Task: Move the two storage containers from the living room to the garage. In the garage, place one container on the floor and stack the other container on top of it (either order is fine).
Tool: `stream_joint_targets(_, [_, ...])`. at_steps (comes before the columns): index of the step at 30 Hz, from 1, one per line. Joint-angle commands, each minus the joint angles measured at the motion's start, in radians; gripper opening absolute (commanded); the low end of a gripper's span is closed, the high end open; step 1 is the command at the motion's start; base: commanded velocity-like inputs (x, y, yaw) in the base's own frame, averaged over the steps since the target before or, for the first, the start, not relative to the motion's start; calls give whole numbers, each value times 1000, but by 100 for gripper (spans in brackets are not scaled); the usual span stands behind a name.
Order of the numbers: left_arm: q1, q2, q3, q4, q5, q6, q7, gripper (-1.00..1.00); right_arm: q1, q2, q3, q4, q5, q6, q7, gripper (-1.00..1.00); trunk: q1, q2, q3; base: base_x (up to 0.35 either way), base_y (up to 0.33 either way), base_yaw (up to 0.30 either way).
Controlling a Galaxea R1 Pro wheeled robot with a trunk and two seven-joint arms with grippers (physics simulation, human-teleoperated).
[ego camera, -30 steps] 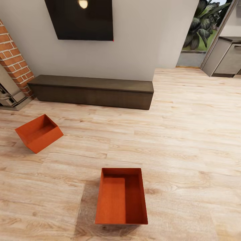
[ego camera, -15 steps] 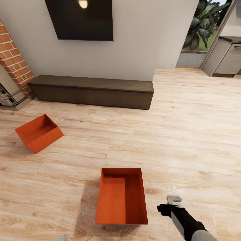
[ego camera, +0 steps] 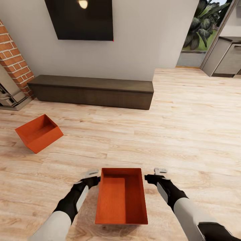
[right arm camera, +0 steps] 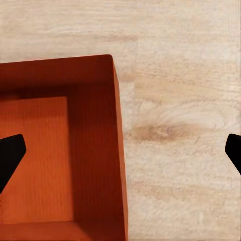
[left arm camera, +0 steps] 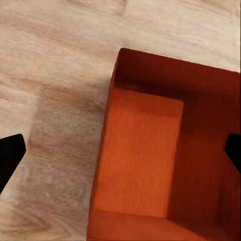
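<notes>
Two orange-red storage containers rest on the light wood plank floor of the living room. The near container lies flat just in front of me, its opening up. The other container stands flat, turned at an angle, at the far left. My left gripper hovers by the near container's far left corner, and my right gripper by its far right corner. In the left wrist view, the left gripper is open wide, its dark fingertips astride the bin's left wall. The right gripper is open likewise over the right wall.
A long dark low bench runs along the white wall under a wall TV. A brick fireplace stands at the far left. At the far right, a doorway shows plants and grey cabinets.
Both arms have come into view from below. The right one appeared first, then both reached forward to flank the near container. The containers and the camera have not moved.
</notes>
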Motion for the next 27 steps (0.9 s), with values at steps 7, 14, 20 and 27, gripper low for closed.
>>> stream_joint_targets(7, [-7,-55,5,9,-111,-133,79,100,-1,2,-3,117,-6,-80,-3,100,0,0,-1,0,0,0])
stream_joint_targets(14, [-8,-62,6,49,-120,-165,177,100,-1,3,-3,133,-7,-104,-3,100,0,0,-1,0,0,0])
stream_joint_targets(20, [-8,-63,-2,59,-125,-167,178,100,-1,3,-4,134,-7,-106,-3,100,0,0,-1,0,0,0])
stream_joint_targets(27, [-8,-63,-107,43,-127,-199,177,100,-1,3,-5,134,-7,-107,-3,100,0,0,-1,0,0,0])
